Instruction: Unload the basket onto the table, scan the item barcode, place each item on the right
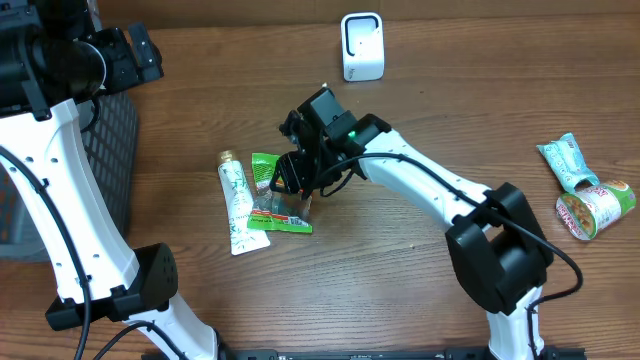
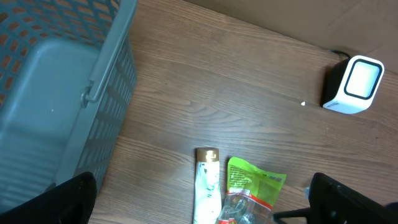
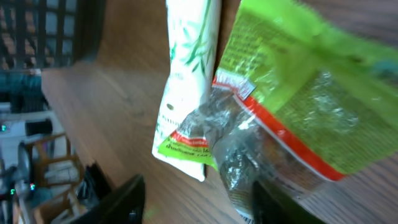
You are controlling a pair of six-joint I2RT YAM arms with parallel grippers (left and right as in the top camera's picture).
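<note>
A green snack packet (image 1: 270, 190) with a clear, red-banded end lies on the wooden table, partly over a white tube (image 1: 236, 205). My right gripper (image 1: 296, 182) hangs just over the packet's right side. In the right wrist view its jaws (image 3: 199, 202) stand apart at the packet's clear end (image 3: 249, 162); the right finger is at that edge and the left finger (image 3: 121, 202) is over bare wood. The white barcode scanner (image 1: 362, 46) stands at the back. My left gripper (image 1: 135, 52) is high at the far left, open and holding nothing, with the packet (image 2: 252, 183) and tube (image 2: 207, 186) off to its right.
A grey mesh basket (image 1: 110, 150) stands at the left edge, close under the left arm. A teal packet (image 1: 563, 158) and a green cup of noodles (image 1: 597, 208) lie at the far right. The scanner (image 2: 354, 84) shows at the right of the left wrist view.
</note>
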